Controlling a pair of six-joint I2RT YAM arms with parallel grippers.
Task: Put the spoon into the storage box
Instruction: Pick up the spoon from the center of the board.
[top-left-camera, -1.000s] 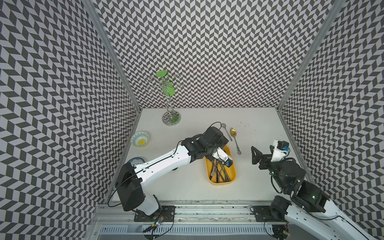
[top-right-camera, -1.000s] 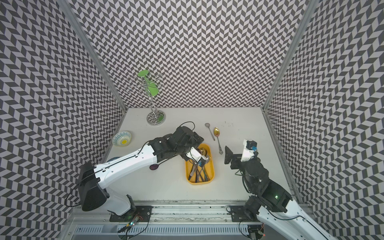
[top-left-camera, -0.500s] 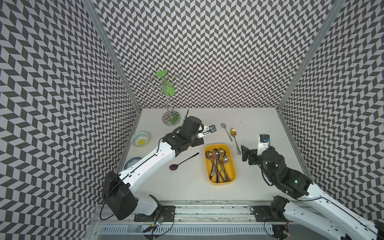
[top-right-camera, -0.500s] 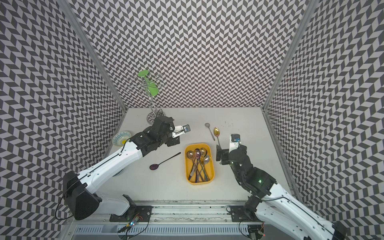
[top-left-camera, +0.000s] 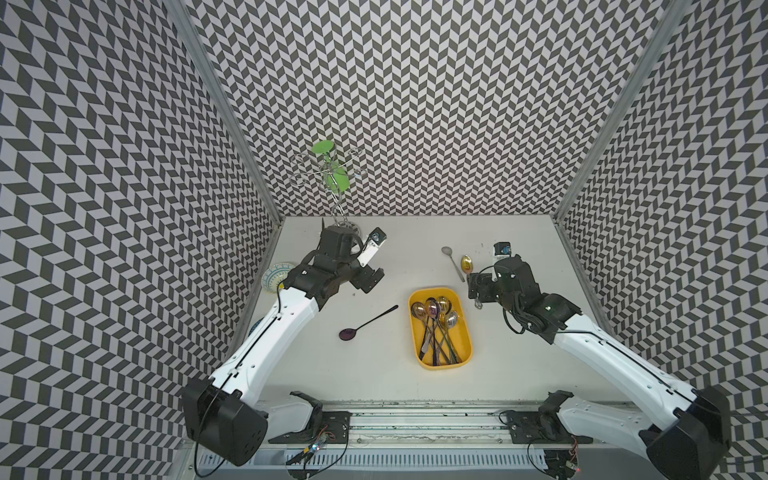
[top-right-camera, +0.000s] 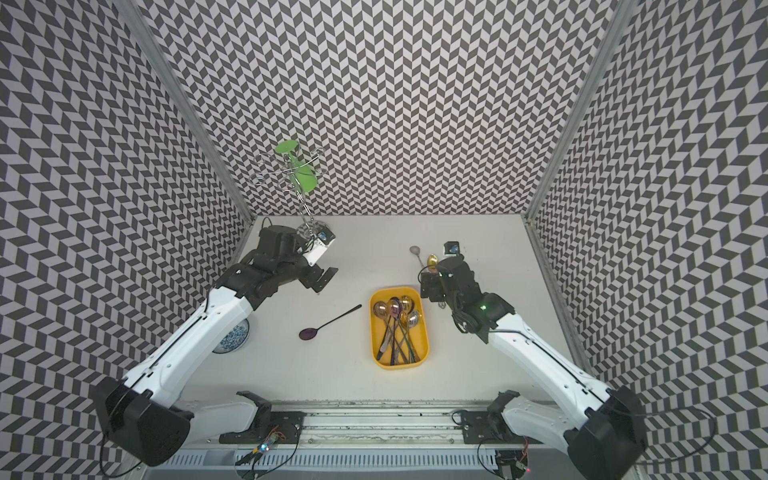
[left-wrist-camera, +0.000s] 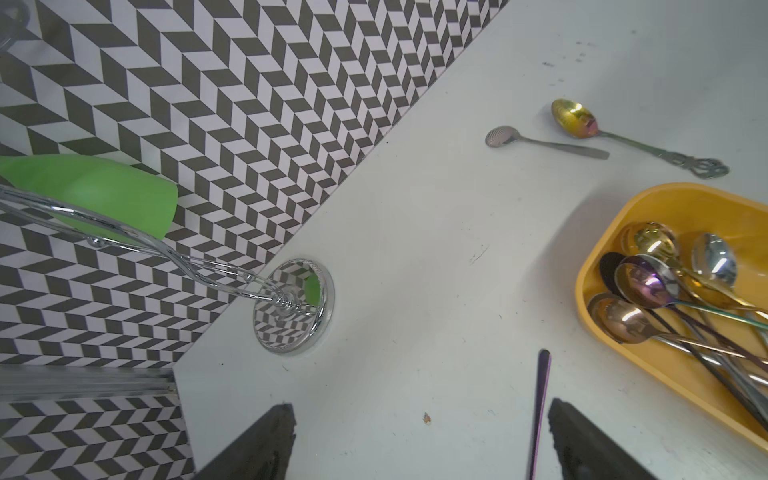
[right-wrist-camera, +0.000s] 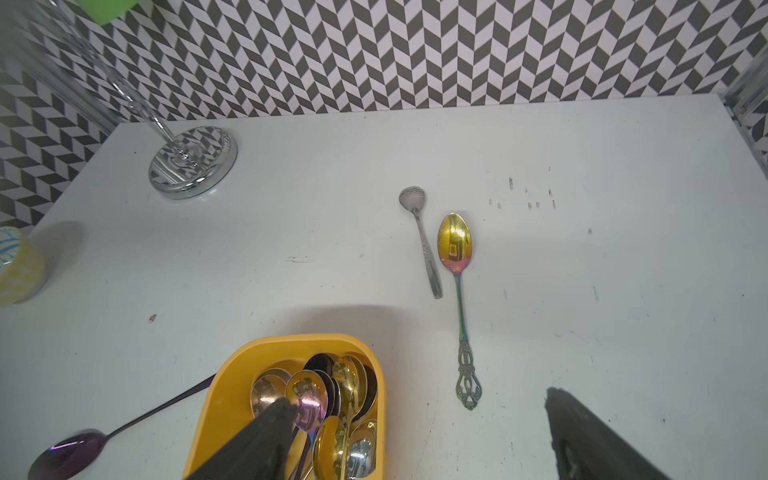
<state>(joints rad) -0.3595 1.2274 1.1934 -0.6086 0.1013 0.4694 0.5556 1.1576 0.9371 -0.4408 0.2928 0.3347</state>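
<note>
- Since a second ago, the left gripper (top-left-camera: 369, 279) has left the storage box (top-left-camera: 464, 338) and pulled back to 10 o'clock of it, near the chrome rack (left-wrist-camera: 291, 307). The right gripper (top-left-camera: 478, 291) has come in from the right edge to 1 o'clock of the box.
- Both claws are spread wide and hold nothing.
- The box sits mid-table with piled spoons (top-left-camera: 436, 316) inside. Their handles overlap, so the count is unclear.
- Three spoons lie loose:
  - gold spoon (right-wrist-camera: 455, 249) and silver spoon (right-wrist-camera: 424, 245), side by side at 1 o'clock of the box
  - purple spoon (top-left-camera: 368, 322) at 9 o'clock, handle tip just beside the box
- In both top views the right gripper covers the gold spoon's handle — only the bowl and the handle's tip show.
- The left wrist view cuts the purple spoon down to its handle end.
- The patterned bowl (right-wrist-camera: 16, 266) is cropped and blurred in the right wrist view.
- The blue-patterned dish (top-right-camera: 235, 338) is partly under the left arm.
</note>
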